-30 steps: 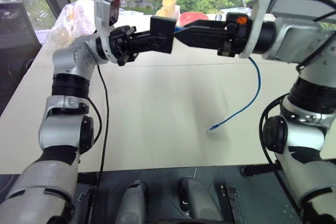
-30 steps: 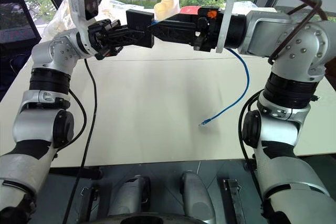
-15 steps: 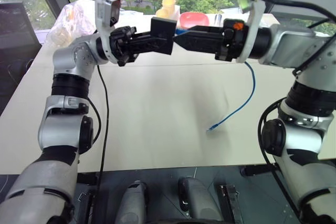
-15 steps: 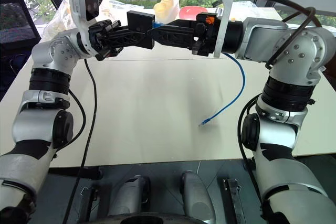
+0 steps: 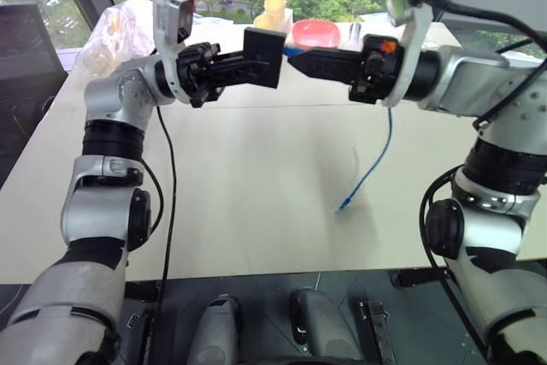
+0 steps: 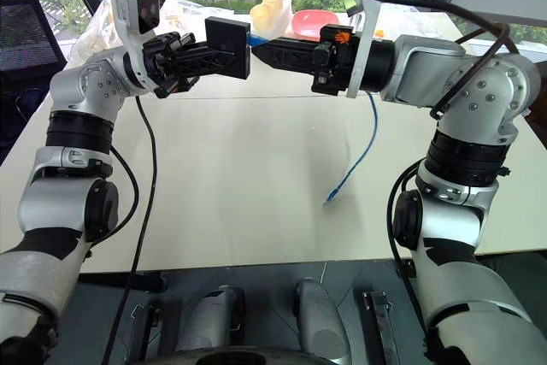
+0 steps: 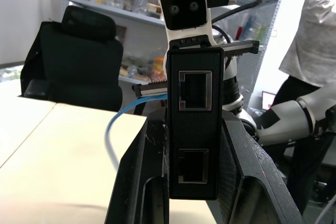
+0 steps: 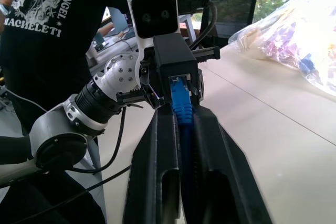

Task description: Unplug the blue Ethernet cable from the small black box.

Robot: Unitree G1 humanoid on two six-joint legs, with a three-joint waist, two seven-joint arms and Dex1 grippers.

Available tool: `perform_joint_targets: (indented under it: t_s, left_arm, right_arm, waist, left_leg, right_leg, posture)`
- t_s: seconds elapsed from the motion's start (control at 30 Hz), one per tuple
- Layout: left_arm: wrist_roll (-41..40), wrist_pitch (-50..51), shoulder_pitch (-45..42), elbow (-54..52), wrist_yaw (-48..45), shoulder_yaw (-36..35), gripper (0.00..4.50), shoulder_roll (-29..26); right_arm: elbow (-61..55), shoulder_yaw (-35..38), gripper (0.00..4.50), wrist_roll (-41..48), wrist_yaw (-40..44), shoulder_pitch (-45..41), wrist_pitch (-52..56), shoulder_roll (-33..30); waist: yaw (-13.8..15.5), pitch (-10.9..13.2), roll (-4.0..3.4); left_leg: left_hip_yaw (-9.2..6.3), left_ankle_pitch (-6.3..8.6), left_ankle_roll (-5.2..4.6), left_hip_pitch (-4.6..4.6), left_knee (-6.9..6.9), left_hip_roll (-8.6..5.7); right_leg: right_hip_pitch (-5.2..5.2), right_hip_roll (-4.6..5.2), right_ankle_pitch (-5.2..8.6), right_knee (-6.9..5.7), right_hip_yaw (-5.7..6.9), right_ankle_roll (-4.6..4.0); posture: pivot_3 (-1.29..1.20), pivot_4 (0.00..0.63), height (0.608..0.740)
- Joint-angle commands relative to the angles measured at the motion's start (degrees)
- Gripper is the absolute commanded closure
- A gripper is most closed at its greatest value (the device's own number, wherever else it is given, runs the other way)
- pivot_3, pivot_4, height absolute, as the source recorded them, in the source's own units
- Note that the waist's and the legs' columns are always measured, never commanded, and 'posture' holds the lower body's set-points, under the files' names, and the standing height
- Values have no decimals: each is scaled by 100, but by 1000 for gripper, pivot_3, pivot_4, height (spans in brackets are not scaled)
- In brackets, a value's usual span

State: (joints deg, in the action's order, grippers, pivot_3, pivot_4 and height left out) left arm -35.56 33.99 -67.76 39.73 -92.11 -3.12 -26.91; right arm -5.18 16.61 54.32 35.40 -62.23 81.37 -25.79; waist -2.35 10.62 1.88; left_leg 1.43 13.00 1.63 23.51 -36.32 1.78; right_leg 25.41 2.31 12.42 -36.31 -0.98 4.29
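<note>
My left gripper is shut on the small black box, holding it in the air over the far side of the table. In the left wrist view the box stands upright between the fingers, with two empty ports facing that camera. My right gripper points at the box from the right, shut on the plug end of the blue Ethernet cable. The plug's tip sits at the box's port. The rest of the cable hangs down, its free end resting on the table.
At the table's far edge lie a clear plastic bag of items, yellow cups and a red bowl. A person in a dark shirt stands to my left, another person to my right. A black chair stands beyond the table.
My right gripper's fingers have shut on the blue plug. The hanging cable has swung left and hangs straighter. The left gripper and the box have stayed still.
</note>
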Motion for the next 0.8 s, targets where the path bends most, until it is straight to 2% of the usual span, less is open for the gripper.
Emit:
perform_joint_targets:
  t_s: [0.03, 0.17, 0.3, 0.4, 0.43, 0.8]
  left_arm:
    - [-47, -73, -59, -126, -39, -92, 3986, -61]
    - [-30, -67, -76, -105, -39, -126, 3986, -41]
    - [-20, -65, -75, -99, -39, -146, 3986, -33]
    - [-9, -70, -76, -86, -38, -167, 3986, -25]
    - [-2, -76, -73, -74, -37, -173, 3986, -24]
    - [28, -72, -92, -38, -1, -228, 3986, -7]
  right_arm:
    - [-74, 158, 4474, 194, -105, -61, -152, 35]
    - [-112, 130, 4474, 324, -145, -8, -163, 58]
    - [-48, 161, 2847, 413, -268, 6, -152, 86]
    - [86, 237, 1245, 429, -421, -45, -194, 128]
    - [129, 265, 852, 438, -471, -58, -211, 141]
    - [164, 312, 852, 646, -808, -6, -279, 245]
  waist:
    - [0, 0, 0]
    - [-1, 0, 0]
    - [-2, 0, 0]
    - [-2, 0, 0]
    - [-1, 0, 0]
    - [-2, 0, 0]
  left_leg:
    - [0, 0, 0, 0, 0, 0]
    - [0, 0, 0, 0, 1, 0]
    - [0, 0, 0, 0, 1, 0]
    - [0, 0, 0, 0, 0, 0]
    - [0, 0, 0, 0, 0, 0]
    - [0, 0, 0, 1, 2, 1]
  right_leg:
    - [0, 0, 0, 0, 0, 0]
    - [0, -1, 0, 0, 0, 0]
    - [0, 0, 0, 1, 0, 0]
    - [0, -1, 0, 1, 0, 0]
    - [0, 0, 0, 1, 0, 0]
    - [0, 0, 0, 4, 0, 0]
  posture:
    - [0, 150, 740]
    - [0, 150, 740]
    - [0, 150, 740]
    - [0, 150, 740]
    - [0, 150, 740]
    - [0, 150, 740]
